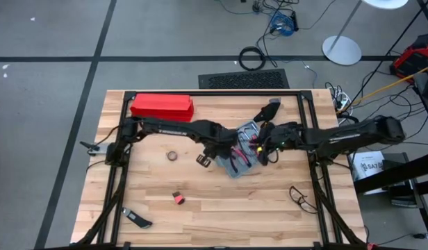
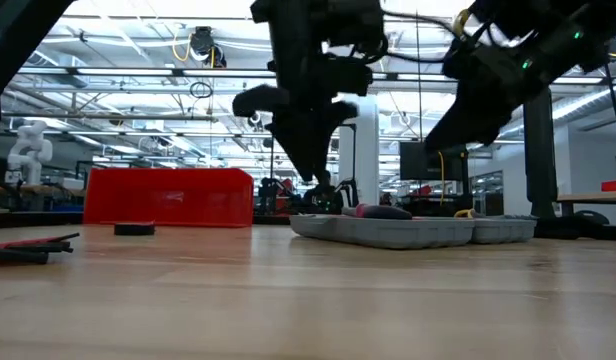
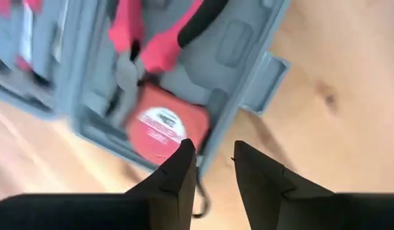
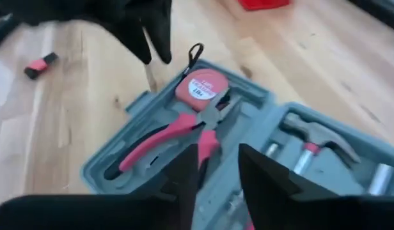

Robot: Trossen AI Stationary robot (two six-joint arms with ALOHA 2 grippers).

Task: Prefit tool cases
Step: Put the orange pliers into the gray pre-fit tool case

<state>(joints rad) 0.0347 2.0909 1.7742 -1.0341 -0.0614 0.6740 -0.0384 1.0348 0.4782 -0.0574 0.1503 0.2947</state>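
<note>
Left wrist view shows the left end effector (image 3: 215, 167), fingers parted and empty, beside the open tool case (image 3: 248, 57); seating the tape measure (image 3: 164, 125) probably comes next.

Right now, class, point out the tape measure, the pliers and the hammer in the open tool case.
tape measure (image 4: 198, 87): right wrist view, on its round label.
pliers (image 4: 160, 137): right wrist view, on a red handle.
hammer (image 4: 322, 135): right wrist view, on its metal head.
</note>
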